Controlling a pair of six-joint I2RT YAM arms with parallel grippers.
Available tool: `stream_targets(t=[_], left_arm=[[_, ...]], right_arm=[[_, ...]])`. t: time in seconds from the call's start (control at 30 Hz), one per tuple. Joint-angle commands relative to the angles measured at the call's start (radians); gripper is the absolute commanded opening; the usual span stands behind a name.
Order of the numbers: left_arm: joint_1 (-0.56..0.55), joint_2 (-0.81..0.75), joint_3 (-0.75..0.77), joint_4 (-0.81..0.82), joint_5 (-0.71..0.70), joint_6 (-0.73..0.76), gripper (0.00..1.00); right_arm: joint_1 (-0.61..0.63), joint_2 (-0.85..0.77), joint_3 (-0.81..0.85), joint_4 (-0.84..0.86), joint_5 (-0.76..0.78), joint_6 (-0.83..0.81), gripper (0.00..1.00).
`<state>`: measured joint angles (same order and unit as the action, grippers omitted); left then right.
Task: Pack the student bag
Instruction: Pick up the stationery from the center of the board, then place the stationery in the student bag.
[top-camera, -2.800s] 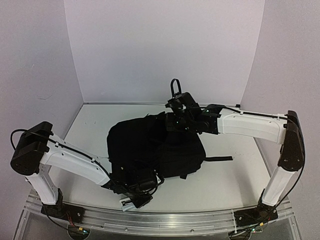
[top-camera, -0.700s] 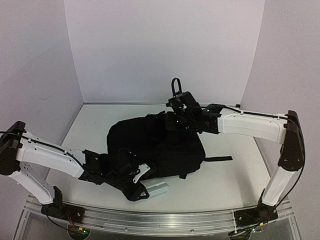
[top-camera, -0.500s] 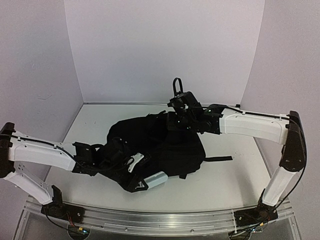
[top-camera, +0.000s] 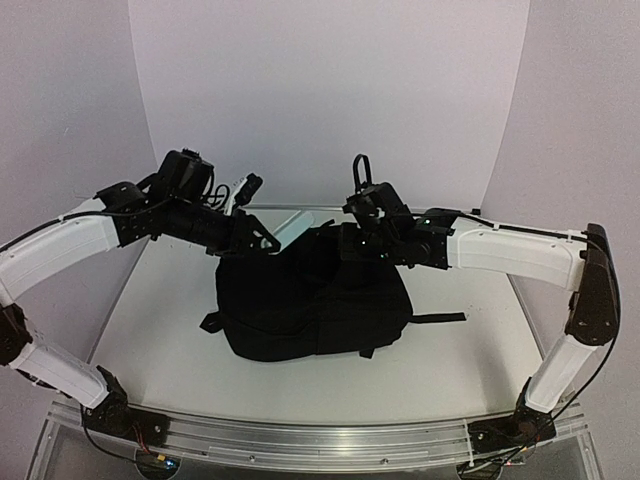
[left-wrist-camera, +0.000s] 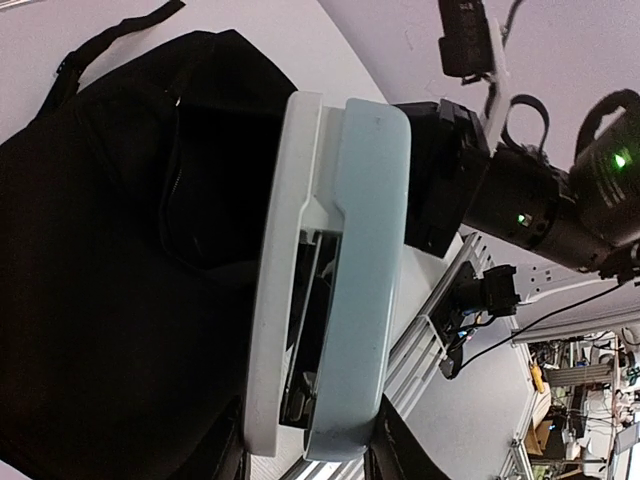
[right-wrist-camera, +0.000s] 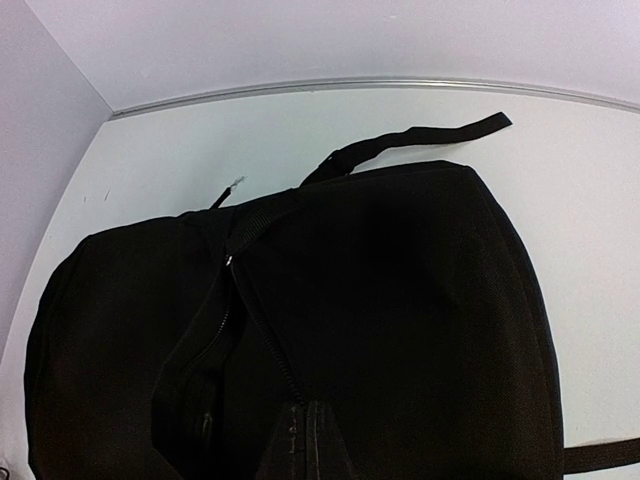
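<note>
Up from the near edge of the bag (top-camera: 310, 300) since the earlier view and now raised over its far-left corner: left gripper (top-camera: 268, 238), stapler (top-camera: 287, 223) carried along with it. Jaws partly spread and clamped on the stapler's end, one dark finger (left-wrist-camera: 400, 455) on each side in the left wrist view. Pale blue top, white base, a glimpse of metal between. Held in the air above the bag, the unzipped mouth (left-wrist-camera: 215, 190) showing just behind it; touching the fabric or not, hard to tell.

In much the same spot as before: right gripper (top-camera: 348, 248), at the far edge of the bag near its middle. Jaws fully closed, pinching a fold of black fabric by the zipper (right-wrist-camera: 225, 300). Dark fingertips themselves in the right wrist view, together at the bottom centre. Edge lifted a little there.

Bag lying in the middle of the table (top-camera: 450, 360), between the two arms, soft and slumped. One strap (top-camera: 437, 318) out flat to the right on the tabletop, a small loop (top-camera: 208, 322) poking out at the left. In the right wrist view, another strap end (right-wrist-camera: 420, 140) stretched toward the back wall.
</note>
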<state>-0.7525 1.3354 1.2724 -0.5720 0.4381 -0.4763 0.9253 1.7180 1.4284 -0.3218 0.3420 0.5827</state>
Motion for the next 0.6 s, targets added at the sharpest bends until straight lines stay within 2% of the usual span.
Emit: stream_targets(t=[0.0, 0.37, 0.57], left_arm=[[0.034, 0.151, 0.179, -0.212, 0.063, 0.121, 0.12], [0.037, 0.417, 0.378, -0.343, 0.141, 0.219, 0.10], [0.037, 0.489, 0.406, -0.236, 0.156, 0.192, 0.10]], right_arm=[[-0.014, -0.058, 0.030, 0.042, 0.028, -0.010, 0.00], [-0.015, -0.055, 0.058, 0.043, 0.011, -0.008, 0.00], [-0.014, -0.048, 0.059, 0.052, -0.014, -0.008, 0.00]])
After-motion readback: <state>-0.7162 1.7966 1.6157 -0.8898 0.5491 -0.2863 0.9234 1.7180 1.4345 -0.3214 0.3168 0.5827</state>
